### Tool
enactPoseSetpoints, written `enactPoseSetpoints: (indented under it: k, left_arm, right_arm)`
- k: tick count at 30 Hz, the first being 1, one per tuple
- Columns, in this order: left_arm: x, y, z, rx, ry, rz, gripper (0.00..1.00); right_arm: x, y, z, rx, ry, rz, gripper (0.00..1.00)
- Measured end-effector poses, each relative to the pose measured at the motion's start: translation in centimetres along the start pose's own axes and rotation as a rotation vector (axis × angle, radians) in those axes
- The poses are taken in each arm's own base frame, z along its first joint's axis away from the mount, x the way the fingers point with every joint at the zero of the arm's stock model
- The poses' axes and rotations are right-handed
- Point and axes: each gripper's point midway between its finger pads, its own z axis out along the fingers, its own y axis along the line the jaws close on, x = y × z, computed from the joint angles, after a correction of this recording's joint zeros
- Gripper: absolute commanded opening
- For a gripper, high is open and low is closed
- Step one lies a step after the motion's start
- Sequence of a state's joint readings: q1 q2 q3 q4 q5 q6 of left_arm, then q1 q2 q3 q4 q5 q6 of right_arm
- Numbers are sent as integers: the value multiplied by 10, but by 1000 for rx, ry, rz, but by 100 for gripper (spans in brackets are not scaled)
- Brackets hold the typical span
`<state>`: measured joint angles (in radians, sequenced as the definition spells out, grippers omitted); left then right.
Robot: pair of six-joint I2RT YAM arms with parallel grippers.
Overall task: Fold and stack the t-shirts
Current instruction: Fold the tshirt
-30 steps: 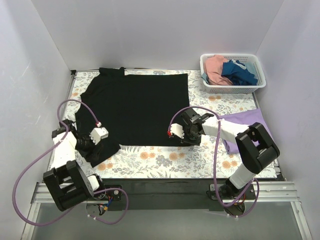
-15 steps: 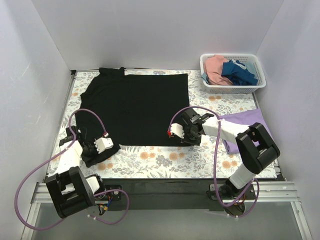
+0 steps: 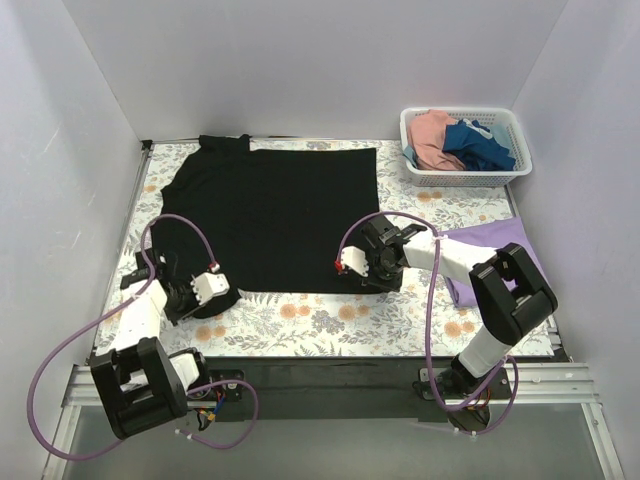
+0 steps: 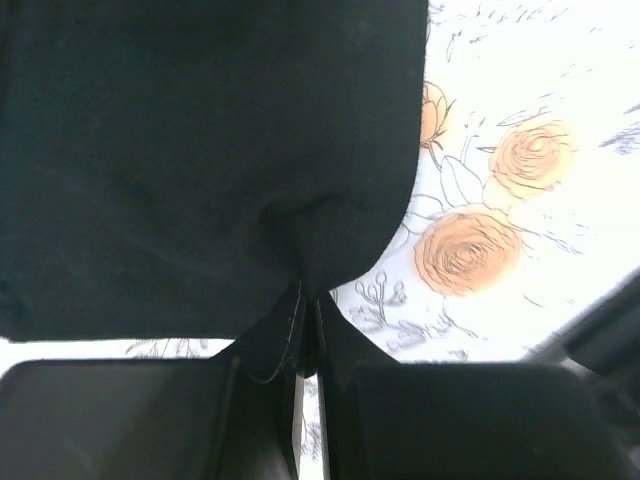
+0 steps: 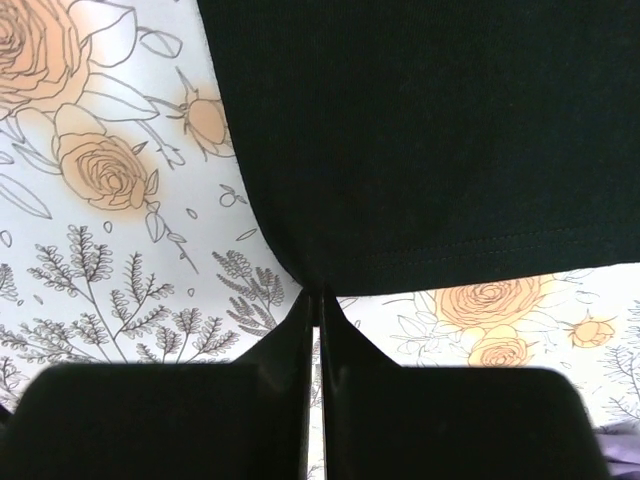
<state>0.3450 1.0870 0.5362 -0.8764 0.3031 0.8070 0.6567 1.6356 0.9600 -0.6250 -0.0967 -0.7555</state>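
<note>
**A:** So, where does the black t-shirt point(image 3: 270, 215) lie, taking the white basket point(image 3: 460, 180) as the mark?

**B:** Left of the basket and somewhat nearer the arms. It is spread mostly flat on the flowered tabletop point(image 3: 320, 320). Its right edge ends short of the basket, with a strip of bare print between the two.

**A:** And the right claw point(image 3: 377, 275)?

**B:** It sits at the near shirt corner on the basket's side. In the right wrist view the right claw point(image 5: 318, 295) is clenched, its fingers pressed together. The stitched hem of the black t-shirt point(image 5: 430, 130) dips down into their tips, so it is grasping that hem. Roses of the tabletop point(image 5: 100, 150) show on either side.

**A:** The left claw point(image 3: 192, 300), then?

**B:** It is at the near shirt corner farthest from the basket, where the cloth is bunched into a dark lump. In the left wrist view the left claw point(image 4: 305, 300) is clenched on a pinch of the black t-shirt point(image 4: 200, 150). A fold of that cloth runs down between the fingers, and the tabletop point(image 4: 500, 200) shows beside it.

**A:** What of the other shirts?

**B:** A pink t-shirt point(image 3: 432, 135) and a dark blue t-shirt point(image 3: 478, 142) lie crumpled inside the basket, the pink in its left half and the blue in its right. A lavender t-shirt point(image 3: 490, 245) lies on the tabletop just in front of the basket, on the arms' side, partly hidden by the right arm.
</note>
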Motion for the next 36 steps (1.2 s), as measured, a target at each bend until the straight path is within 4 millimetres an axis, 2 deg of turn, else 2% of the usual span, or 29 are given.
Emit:
enactPoseSetpoints:
  k: [3, 7, 10, 13, 16, 18, 22, 26, 32, 36]
  left_arm:
    - [-7, 5, -19, 24, -16, -52, 0]
    - [-19, 30, -58, -64, -42, -55, 0]
    - [-25, 29, -79, -95, -52, -50, 0]
    - [-29, 23, -90, -86, -56, -57, 0]
    - [-36, 30, -101, -92, -70, -71, 0]
    - [-45, 48, -114, -109, -94, -86, 0]
    - [-62, 98, -135, -162, -141, -101, 0]
    - [-72, 134, -133, -175, -173, -115, 0]
    - [-79, 154, -104, -124, -174, -110, 0]
    - [-87, 172, -92, -121, -166, -86, 0]
  right_arm:
    - [2, 3, -2, -9, 5, 1, 1]
    - [4, 8, -12, -10, -1, 0, 1]
    - [4, 14, -25, -3, -22, -5, 1]
    - [7, 20, -37, 1, -35, -10, 1]
    - [7, 24, -47, 7, -46, -15, 1]
    - [8, 26, -50, 2, -48, -16, 1]
    - [9, 23, -54, -12, -47, 0, 1]
    - [4, 3, -63, -12, -70, 40, 1]
    - [-2, -30, -67, -13, -88, 70, 1]
    - [-3, -45, -63, -26, -79, 66, 1]
